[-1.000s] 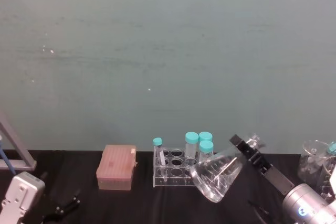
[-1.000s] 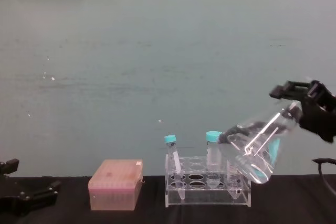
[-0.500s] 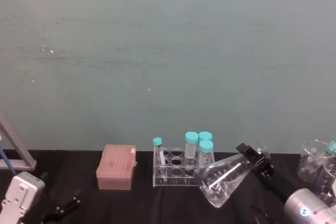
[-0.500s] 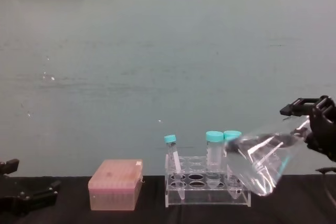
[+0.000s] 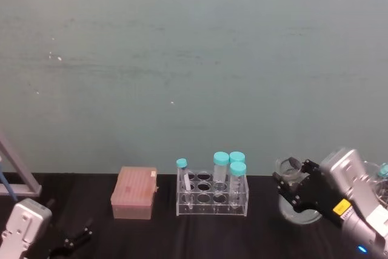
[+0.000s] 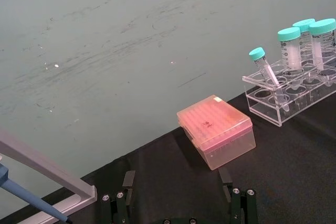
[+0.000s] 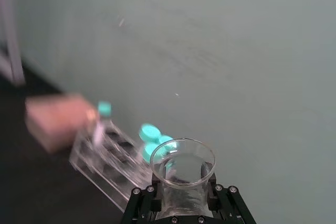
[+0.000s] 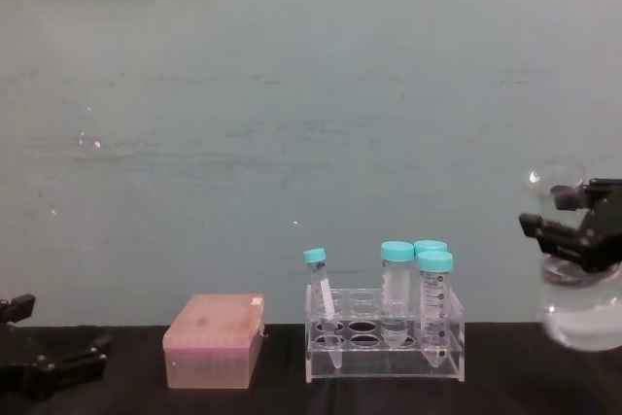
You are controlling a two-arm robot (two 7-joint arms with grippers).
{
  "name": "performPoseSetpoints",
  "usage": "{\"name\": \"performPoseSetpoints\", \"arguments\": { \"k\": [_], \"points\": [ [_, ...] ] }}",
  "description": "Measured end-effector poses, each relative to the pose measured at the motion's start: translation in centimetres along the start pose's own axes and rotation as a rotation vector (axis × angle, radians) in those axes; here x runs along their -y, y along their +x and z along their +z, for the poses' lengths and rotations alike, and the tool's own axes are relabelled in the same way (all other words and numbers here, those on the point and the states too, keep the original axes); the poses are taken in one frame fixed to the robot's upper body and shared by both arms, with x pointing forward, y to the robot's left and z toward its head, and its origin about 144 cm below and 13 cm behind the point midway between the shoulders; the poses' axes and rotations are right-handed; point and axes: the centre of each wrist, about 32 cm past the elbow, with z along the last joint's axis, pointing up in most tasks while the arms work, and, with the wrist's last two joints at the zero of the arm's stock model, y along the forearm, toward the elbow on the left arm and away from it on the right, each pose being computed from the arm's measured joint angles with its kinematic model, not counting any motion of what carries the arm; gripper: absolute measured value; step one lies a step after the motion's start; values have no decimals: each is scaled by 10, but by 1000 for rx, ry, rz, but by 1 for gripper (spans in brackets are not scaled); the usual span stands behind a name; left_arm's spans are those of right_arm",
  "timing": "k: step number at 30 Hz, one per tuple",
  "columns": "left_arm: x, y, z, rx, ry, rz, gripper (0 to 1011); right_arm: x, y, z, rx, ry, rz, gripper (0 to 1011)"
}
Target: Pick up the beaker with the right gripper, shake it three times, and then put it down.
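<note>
The beaker point(image 5: 295, 205), a clear conical flask with liquid in its base, stands upright to the right of the tube rack point(image 5: 212, 197). My right gripper point(image 5: 296, 184) is shut on its neck, just below the flared rim. In the chest view the beaker point(image 8: 581, 320) appears to hang a little above the black table, with the right gripper point(image 8: 575, 230) around its neck. From the right wrist I look down into the beaker's open mouth point(image 7: 182, 162) between the gripper's fingers point(image 7: 140, 199). My left gripper point(image 6: 178, 205) rests open, low at the table's left.
A pink tip box point(image 5: 134, 193) sits left of the rack, which holds several teal-capped tubes point(image 8: 434, 289). More glassware point(image 5: 364, 181) stands at the far right. A pipette stand's leg point(image 5: 15, 171) shows at the far left. A teal wall runs behind.
The beaker has swung from lying tilted, base toward the rack, to upright. It and the right gripper have moved right, away from the rack. The left arm has not moved.
</note>
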Motion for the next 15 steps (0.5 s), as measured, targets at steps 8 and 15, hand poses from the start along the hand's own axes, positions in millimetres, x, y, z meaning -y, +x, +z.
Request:
{"name": "performPoseSetpoints", "arguments": {
  "k": [8,15],
  "points": [
    [0,0,0,0,0,0,1000,0,12,-2,468,-23,28,461],
    [0,0,0,0,0,0,1000,0,13,-4,535,-13,31,460]
  ]
}}
